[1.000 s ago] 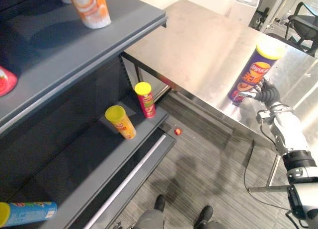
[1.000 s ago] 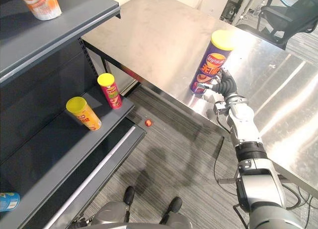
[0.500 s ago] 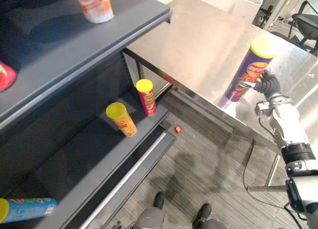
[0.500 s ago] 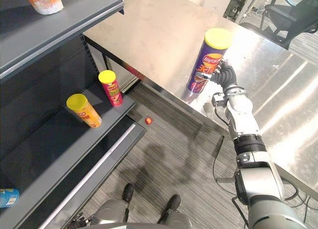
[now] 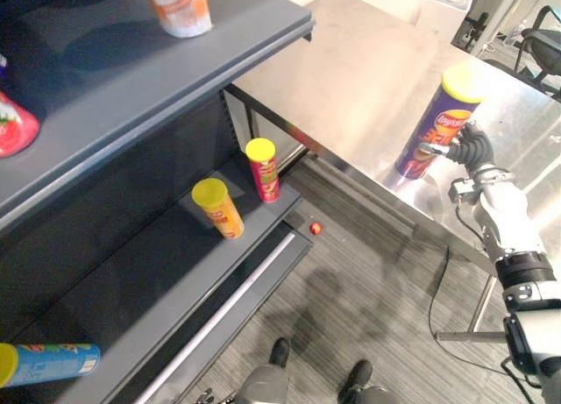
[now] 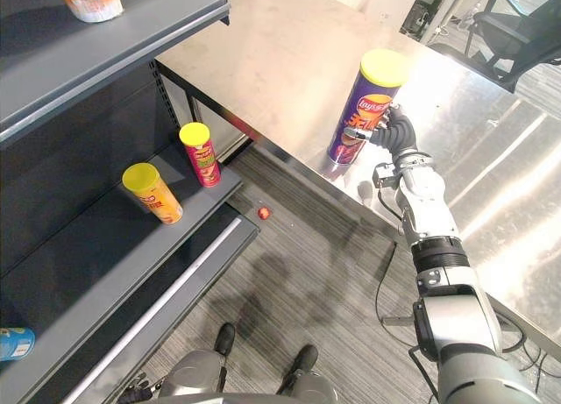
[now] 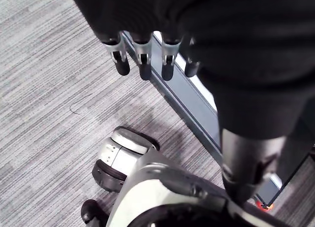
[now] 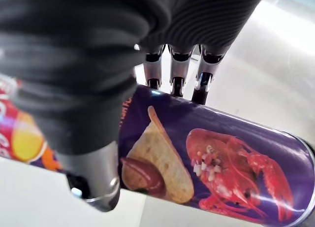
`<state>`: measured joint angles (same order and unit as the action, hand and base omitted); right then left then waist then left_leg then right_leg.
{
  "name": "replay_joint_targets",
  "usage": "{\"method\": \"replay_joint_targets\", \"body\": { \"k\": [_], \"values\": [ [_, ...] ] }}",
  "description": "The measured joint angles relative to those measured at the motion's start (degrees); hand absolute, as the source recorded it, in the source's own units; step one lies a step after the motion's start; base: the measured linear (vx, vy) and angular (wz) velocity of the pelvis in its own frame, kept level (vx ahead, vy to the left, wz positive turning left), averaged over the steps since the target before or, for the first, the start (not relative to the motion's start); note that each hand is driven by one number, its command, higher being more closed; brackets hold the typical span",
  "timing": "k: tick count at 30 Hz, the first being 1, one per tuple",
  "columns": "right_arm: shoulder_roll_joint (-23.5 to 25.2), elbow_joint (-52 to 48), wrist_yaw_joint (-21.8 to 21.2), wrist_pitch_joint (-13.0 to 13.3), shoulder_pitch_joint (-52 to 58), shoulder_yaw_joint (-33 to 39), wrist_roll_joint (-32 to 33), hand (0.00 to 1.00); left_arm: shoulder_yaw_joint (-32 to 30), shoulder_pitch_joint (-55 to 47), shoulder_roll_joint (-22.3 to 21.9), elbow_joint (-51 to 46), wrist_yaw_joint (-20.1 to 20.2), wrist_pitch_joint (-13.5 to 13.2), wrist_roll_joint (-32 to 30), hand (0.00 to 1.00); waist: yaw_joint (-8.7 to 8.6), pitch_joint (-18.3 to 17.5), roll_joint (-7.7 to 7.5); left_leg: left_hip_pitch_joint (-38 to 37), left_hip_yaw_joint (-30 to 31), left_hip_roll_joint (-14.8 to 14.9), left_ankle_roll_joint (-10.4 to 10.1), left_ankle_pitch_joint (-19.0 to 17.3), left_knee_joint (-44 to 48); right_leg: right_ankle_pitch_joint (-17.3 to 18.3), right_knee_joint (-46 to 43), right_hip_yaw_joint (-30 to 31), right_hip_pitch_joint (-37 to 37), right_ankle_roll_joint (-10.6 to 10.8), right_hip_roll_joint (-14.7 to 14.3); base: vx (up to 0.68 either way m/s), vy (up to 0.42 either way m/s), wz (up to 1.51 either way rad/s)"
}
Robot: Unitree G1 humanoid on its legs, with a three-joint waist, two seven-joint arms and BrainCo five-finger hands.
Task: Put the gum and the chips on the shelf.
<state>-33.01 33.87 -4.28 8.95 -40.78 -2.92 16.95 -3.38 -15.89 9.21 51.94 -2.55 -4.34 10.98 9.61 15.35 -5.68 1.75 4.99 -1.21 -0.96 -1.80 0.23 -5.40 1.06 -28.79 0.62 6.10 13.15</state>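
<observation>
By table edge (image 5: 351, 80), R hand (image 5: 474, 151) grips chips (image 5: 432, 128).

Office mock-shop — stocked shelf (image 5: 131, 80), steel table (image 5: 351, 62), chair (image 6: 519, 34).

The tall purple chips can (image 8: 221, 153) on the steel table (image 6: 280, 53) has a label with pictures on it: a curved chip dipped in red sauce and a big red lobster. Toward one end the label turns red, yellow and orange, but no whole word can be made out there. From the head views the same can shows a red and yellow badge with some letters under it, too small to spell out. The yellow can (image 5: 219, 209), the red can (image 5: 264, 169) and the blue can (image 5: 48, 365) on the lower shelf (image 5: 131, 281), and the orange cup (image 5: 180, 5) up top, all have printed labels, too small to read.
</observation>
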Motion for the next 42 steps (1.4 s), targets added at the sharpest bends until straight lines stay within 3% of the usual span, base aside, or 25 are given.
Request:
{"method": "replay_joint_targets", "body": {
  "k": [8, 11, 16, 19, 30, 35, 41, 42],
  "values": [
    [0.0, -17.8, -0.8, -0.1, 3.7, 0.3, 0.0, 1.0, -1.1, 0.0, 0.0, 0.0, -0.2, 1.1, -0.8, 0.0, -1.02, -0.1, -0.16, -1.5, -1.4, 0.2, 0.1, -0.2, -0.1, 0.0, -0.4, 1.8, 0.7, 0.0, 0.0, 0.0, 0.005, -0.06],
    [1.1, -28.5, -3.7, -0.7, 7.4, 0.4, 2.5, 1.0, -1.7, -0.1, 0.0, 0.3, -0.2, 1.9, -0.9, 0.0, -1.61, -0.3, -0.42, -3.0, -3.6, 0.6, 0.2, -0.6, -0.2, 0.0, -0.9, 5.1, 0.6, 0.0, -0.2, -0.01, 0.017, -0.39],
    [6.6, -36.8, -7.6, -3.2, 15.9, 0.4, 4.5, 1.0, -3.8, -0.2, 0.2, 2.5, -0.1, 2.1, -0.8, 0.0, -3.42, -4.3, -2.27, -2.9, -6.1, 1.1, -0.2, -1.5, -0.1, 0.0, -0.1, 7.6, -0.5, 0.0, -0.8, 0.0, -0.011, -0.29],
    [7.2, -40.2, -10.1, -4.4, 20.7, 0.2, 6.4, 1.0, -4.4, -0.5, 0.2, 3.0, -0.2, 2.3, -0.7, 0.0, -4.31, -6.0, -2.43, -2.8, -6.9, 1.5, -0.4, -1.7, -0.1, 0.1, 0.5, 8.1, -0.7, 0.0, -1.2, -0.01, -0.033, -0.12],
    [7.3, -45.4, -16.5, -6.0, 34.1, -2.2, 9.0, 1.0, -6.1, -2.2, -0.5, 5.2, -1.2, 2.3, 2.3, 0.0, -5.49, -10.3, -1.47, -4.0, -9.4, 3.0, -1.4, -2.1, -0.1, 0.1, 2.2, 10.1, -0.3, 0.0, -3.0, 0.01, -0.029, -0.12],
    [8.2, -46.2, -18.5, -6.4, 36.7, -2.9, 10.0, 1.0, -7.1, -2.1, -0.9, 6.9, -3.1, 3.9, 2.4, 0.0, -6.59, -11.3, -0.93, -4.0, -9.4, 3.2, -1.7, -2.3, 0.0, 0.2, 2.8, 9.8, 0.0, -0.2, -3.1, 0.0, -0.001, -0.01],
    [8.3, -47.9, -18.8, -6.0, 32.8, -10.1, 10.1, 1.0, -8.8, -1.8, -1.7, 7.5, -3.6, 4.5, 11.5, 0.0, -5.64, -11.2, -0.82, -0.4, -4.0, 4.3, -2.4, -2.6, 3.3, 1.2, 2.5, 4.1, 1.4, -1.0, -4.1, -0.01, -0.047, 0.47],
    [8.4, -47.3, -18.7, -6.0, 30.2, -12.0, 10.1, 1.0, -9.5, -1.8, -2.2, 7.5, -3.6, 4.3, 12.3, 0.0, -4.63, -11.0, -0.58, 1.2, -2.3, 4.5, -2.6, -2.4, 4.6, 1.2, 3.2, 2.3, 1.8, -1.1, -4.4, -0.02, -0.09, 0.89]
  ]
}}
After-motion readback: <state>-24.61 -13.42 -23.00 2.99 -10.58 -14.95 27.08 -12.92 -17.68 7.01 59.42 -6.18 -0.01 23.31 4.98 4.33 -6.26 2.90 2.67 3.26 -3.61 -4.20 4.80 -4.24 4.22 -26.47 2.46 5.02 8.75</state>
